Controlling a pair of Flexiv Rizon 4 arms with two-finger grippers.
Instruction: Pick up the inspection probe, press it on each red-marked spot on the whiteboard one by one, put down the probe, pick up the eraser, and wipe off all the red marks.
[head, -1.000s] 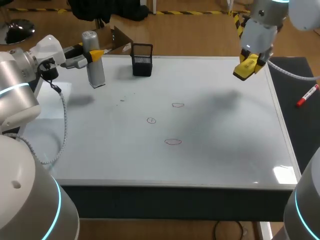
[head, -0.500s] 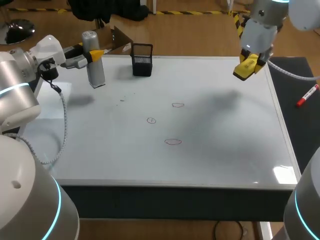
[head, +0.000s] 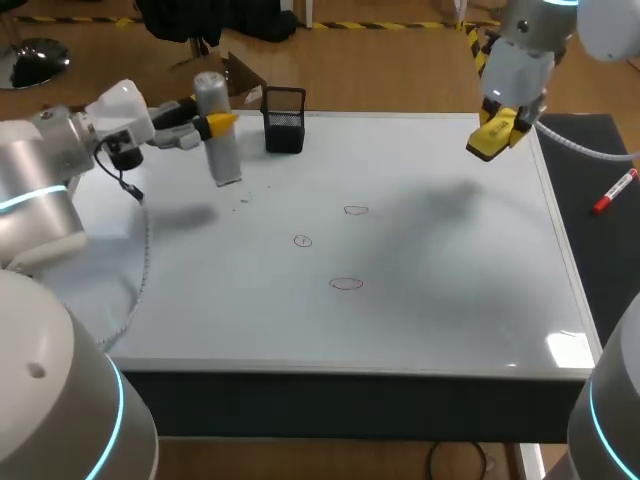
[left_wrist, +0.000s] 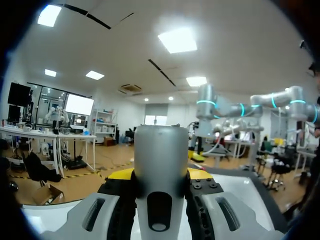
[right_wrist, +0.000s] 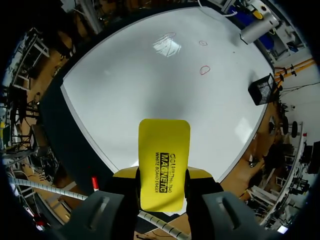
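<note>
- The left gripper comes in from the left side of the table and is clamped on the inspection probe — a grey cylinder with a rounded top, gripped on two sides by the yellow tips around its upper half.
- The probe stands upright over the far left part of the whiteboard. Its shadow lies on the board apart from its lower end, nearer the left arm.
- In the left wrist view the probe fills the space between the fingers, with both yellow tips pressed against its sides.
- A black mesh basket sits at the far edge of the whiteboard, just to the right of the probe and not touching it.
- Three red marks are drawn near the middle of the board: a far oval, a small ring and a near oval. All are well apart from the probe.
- The right gripper hangs above the far right corner of the whiteboard, closed around the yellow eraser.
- From the right wrist the eraser is a flat yellow block with black print, held from both sides and pointing out over the board — the red marks lie far ahead of it.
- A red marker lies on the dark surface to the right of the whiteboard.
</note>
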